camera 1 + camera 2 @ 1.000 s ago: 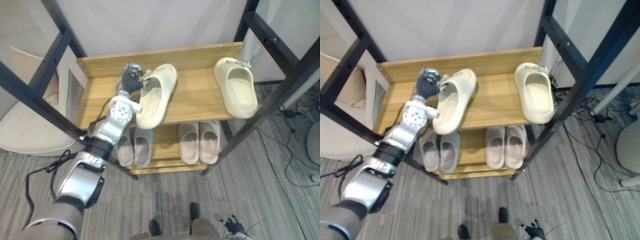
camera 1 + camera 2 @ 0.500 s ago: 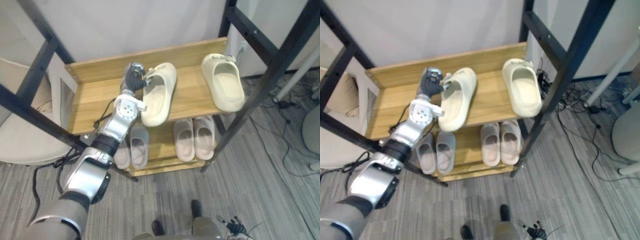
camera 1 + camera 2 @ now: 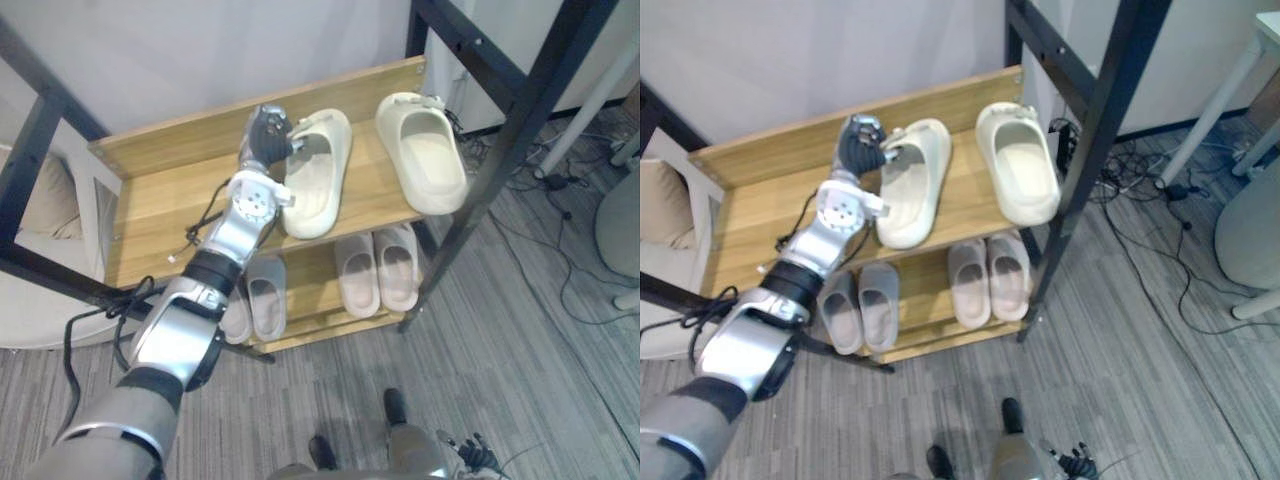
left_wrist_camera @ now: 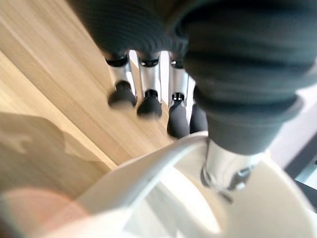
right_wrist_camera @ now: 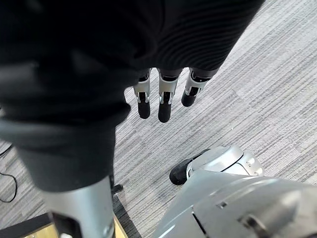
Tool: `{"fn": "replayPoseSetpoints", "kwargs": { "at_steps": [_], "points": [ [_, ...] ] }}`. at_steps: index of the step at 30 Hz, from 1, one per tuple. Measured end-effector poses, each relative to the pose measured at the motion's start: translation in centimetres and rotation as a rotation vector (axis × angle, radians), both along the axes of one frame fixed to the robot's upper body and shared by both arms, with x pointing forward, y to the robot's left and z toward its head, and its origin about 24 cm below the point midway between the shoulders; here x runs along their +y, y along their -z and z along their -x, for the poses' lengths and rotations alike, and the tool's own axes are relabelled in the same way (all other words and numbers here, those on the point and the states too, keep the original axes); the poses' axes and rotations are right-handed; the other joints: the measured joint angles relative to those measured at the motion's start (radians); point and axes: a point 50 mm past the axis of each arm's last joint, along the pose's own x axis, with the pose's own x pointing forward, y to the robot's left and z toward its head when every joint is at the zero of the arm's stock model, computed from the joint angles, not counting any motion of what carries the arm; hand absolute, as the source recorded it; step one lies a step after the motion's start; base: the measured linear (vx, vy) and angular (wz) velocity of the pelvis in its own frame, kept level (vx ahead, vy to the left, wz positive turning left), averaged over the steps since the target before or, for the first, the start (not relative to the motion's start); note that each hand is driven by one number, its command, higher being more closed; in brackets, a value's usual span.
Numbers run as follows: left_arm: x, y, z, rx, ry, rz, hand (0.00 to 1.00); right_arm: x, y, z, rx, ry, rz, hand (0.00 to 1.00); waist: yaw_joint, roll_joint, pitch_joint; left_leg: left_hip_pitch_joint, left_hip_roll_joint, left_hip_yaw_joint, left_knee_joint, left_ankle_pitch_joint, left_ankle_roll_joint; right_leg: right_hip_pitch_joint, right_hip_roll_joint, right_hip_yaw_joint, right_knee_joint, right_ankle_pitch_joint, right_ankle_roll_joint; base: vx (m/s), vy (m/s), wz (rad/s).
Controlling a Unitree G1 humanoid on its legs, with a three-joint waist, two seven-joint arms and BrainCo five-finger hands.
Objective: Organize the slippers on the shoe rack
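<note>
The cream slipper is a thick, soft-looking slide of one pale colour, with a broad band over the toe and an open, scooped heel. It lies on the top shelf of the wooden shoe rack, sole down. Its long axis runs from back to front: the toe is toward the back board and the heel is at the shelf's front edge, with the toe end leaning a little to the robot's right.

The left hand pinches the side of the band near the toe. Its fingers are curled down the outside wall and the thumb is tucked inside the opening (the wrist view shows this plainly).

The second cream slipper lies near it on the right, also toe to the back. Two greyish pairs sit on the lower shelf.

The right hand hangs over the carpeted floor, fingers straight and holding nothing.
</note>
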Motion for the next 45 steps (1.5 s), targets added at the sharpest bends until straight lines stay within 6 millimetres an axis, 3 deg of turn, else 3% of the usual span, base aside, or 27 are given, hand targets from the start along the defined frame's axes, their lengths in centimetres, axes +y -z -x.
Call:
{"fn": "replayPoseSetpoints", "kwargs": {
  "at_steps": [7, 21, 38, 40, 45],
  "points": [
    [0.3, 0.1, -0.1, 0.009, -0.007, 0.033, 0.00, -0.1, 0.0, 0.1, 0.003, 0.002, 0.002, 0.00, -0.003, 0.006, 0.003, -0.001, 0.001, -0.001, 0.000, 0.000, 0.000, 0.007, 0.001, -0.002, -0.016, 0.010, -0.001, -0.01, -0.013, 0.00],
    [-2.3, 0.8, 0.7, 0.039, 0.107, 0.229, 0.00, -0.1, 0.0, 0.3, 0.009, -0.007, 0.006, 0.00, -0.009, 0.009, 0.003, 0.005, -0.005, -0.060, 0.006, 0.001, 0.001, 0.062, -0.011, -0.062, -0.050, 0.019, 0.002, 0.00, -0.019, 0.12],
    [-1.4, 6.4, 5.6, 0.088, 0.197, 0.528, 0.00, 0.0, 0.3, 1.7, 0.059, -0.025, 0.003, 0.00, 0.024, 0.001, 0.005, 0.020, 0.003, -0.138, 0.018, 0.010, 0.012, 0.111, -0.012, -0.123, -0.049, 0.013, -0.006, -0.05, -0.031, 0.10],
    [-1.8, 7.4, 6.4, 0.123, 0.230, 0.566, 0.00, 0.1, 0.4, 1.9, 0.064, -0.031, 0.002, 0.00, 0.027, -0.005, 0.002, 0.020, 0.006, -0.139, 0.018, 0.010, 0.012, 0.112, -0.009, -0.125, -0.049, 0.013, -0.007, 0.00, -0.015, 0.02],
    [-3.7, 7.8, 7.3, 0.153, 0.351, 0.565, 0.00, 0.1, 0.4, 2.1, 0.072, -0.032, 0.000, 0.00, 0.042, -0.019, -0.005, 0.021, 0.008, -0.155, 0.019, 0.010, 0.012, 0.121, -0.008, -0.142, -0.049, 0.008, -0.008, 0.00, -0.018, 0.11]
  ]
}}
